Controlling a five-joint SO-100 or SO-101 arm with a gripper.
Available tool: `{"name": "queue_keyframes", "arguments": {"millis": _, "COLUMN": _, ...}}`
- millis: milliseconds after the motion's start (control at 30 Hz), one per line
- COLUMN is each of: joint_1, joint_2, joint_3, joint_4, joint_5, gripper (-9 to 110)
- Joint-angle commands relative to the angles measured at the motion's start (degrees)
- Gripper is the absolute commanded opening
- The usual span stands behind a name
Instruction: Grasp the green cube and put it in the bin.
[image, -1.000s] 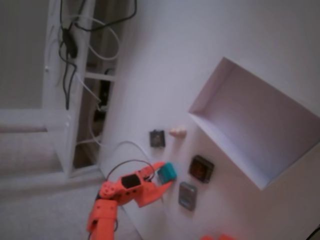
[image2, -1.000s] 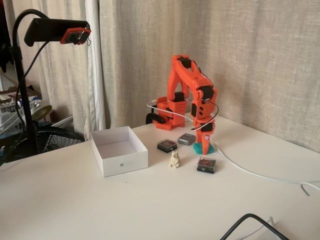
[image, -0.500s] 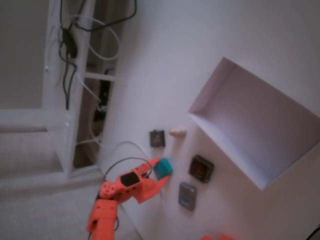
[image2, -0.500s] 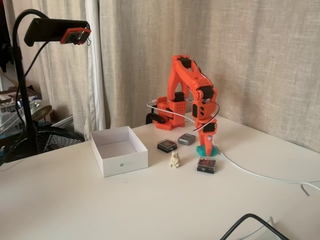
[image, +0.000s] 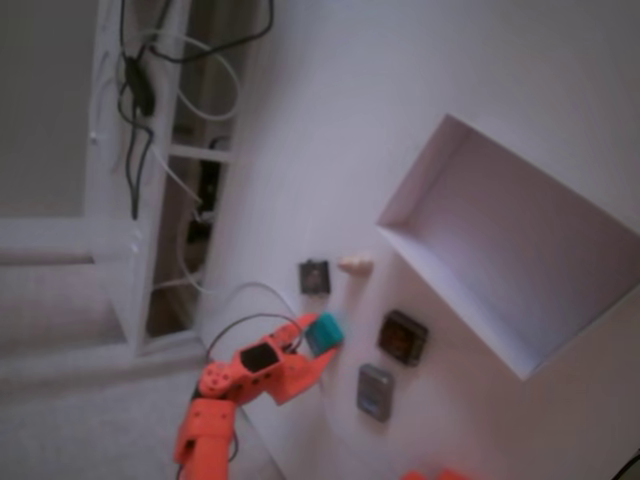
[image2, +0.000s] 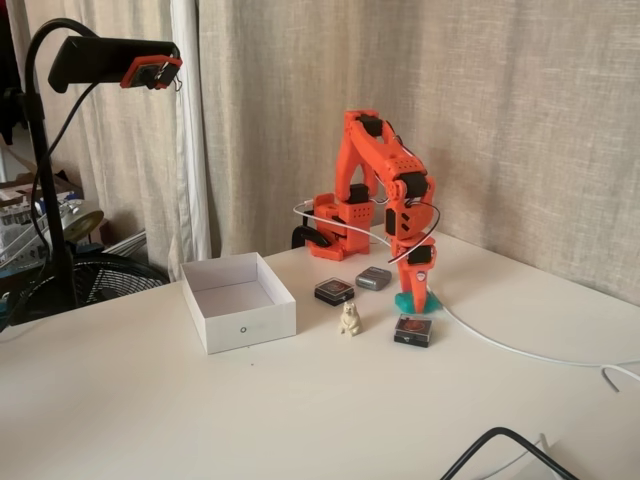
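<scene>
**Tool clamped on the cube, low over the surface**

Here is the orange arm (image2: 385, 190), folded forward and pointing straight down, with the tool (image2: 416, 297) at its tip. The green cube (image2: 410, 303) sits right between the fingers, at the very bottom of the tool, and in this side-on fixed view it looks to be at or just off the white surface (image2: 300, 400); I cannot tell whether it touches. In the fixed view from above, the tool (image: 312, 347) reaches in from the lower left and the cube (image: 325, 333) shows at its tip, one orange finger along each side of it, jaws narrowed to the cube's width and gripping it.

Around it, in the side-on view: a dark square block (image2: 413, 329) lies just in front of the cube, another dark block (image2: 334, 291) to its left, a grey block (image2: 373, 278) just behind that, and a small cream figurine (image2: 349, 318) stands between the two dark blocks. The bin (image2: 238, 300) sits well to the left of the tool, open top up. From above, the bin (image: 500, 250) lies at the upper right, well apart from the cube, with a dark block (image: 403, 337) and the grey block (image: 375, 391) between them.
</scene>
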Motion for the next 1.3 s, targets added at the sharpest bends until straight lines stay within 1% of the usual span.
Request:
{"name": "queue_keyframes", "arguments": {"millis": 0, "joint_1": -0.3, "joint_2": 2.7, "joint_3": -2.9, "joint_4": 0.3, "joint_5": -0.3, "gripper": 4}}
{"name": "queue_keyframes", "arguments": {"millis": 200, "joint_1": 0.0, "joint_2": 3.3, "joint_3": -9.0, "joint_4": 2.3, "joint_5": -0.3, "gripper": 4}}
{"name": "queue_keyframes", "arguments": {"millis": 300, "joint_1": 0.7, "joint_2": 3.4, "joint_3": -15.5, "joint_4": 5.9, "joint_5": -0.3, "gripper": 4}}
{"name": "queue_keyframes", "arguments": {"millis": 400, "joint_1": 2.0, "joint_2": 4.4, "joint_3": -22.1, "joint_4": 7.0, "joint_5": -0.3, "gripper": 4}}
{"name": "queue_keyframes", "arguments": {"millis": 533, "joint_1": 6.4, "joint_2": 6.5, "joint_3": -31.6, "joint_4": 10.9, "joint_5": -0.4, "gripper": 4}}
{"name": "queue_keyframes", "arguments": {"millis": 633, "joint_1": 13.0, "joint_2": 9.2, "joint_3": -36.2, "joint_4": 13.5, "joint_5": -0.4, "gripper": 4}}
{"name": "queue_keyframes", "arguments": {"millis": 767, "joint_1": 25.0, "joint_2": 13.0, "joint_3": -37.5, "joint_4": 12.9, "joint_5": -0.4, "gripper": 4}}
{"name": "queue_keyframes", "arguments": {"millis": 867, "joint_1": 35.3, "joint_2": 13.8, "joint_3": -36.6, "joint_4": 17.1, "joint_5": -1.5, "gripper": 4}}
{"name": "queue_keyframes", "arguments": {"millis": 900, "joint_1": 38.3, "joint_2": 13.8, "joint_3": -35.6, "joint_4": 19.3, "joint_5": -3.3, "gripper": 4}}
{"name": "queue_keyframes", "arguments": {"millis": 1000, "joint_1": 47.0, "joint_2": 14.6, "joint_3": -29.6, "joint_4": 22.9, "joint_5": -5.5, "gripper": 4}}
{"name": "queue_keyframes", "arguments": {"millis": 1133, "joint_1": 55.2, "joint_2": 14.9, "joint_3": -23.3, "joint_4": 20.2, "joint_5": -6.2, "gripper": 4}}
{"name": "queue_keyframes", "arguments": {"millis": 1267, "joint_1": 58.6, "joint_2": 14.4, "joint_3": -20.5, "joint_4": 15.7, "joint_5": -6.2, "gripper": 4}}
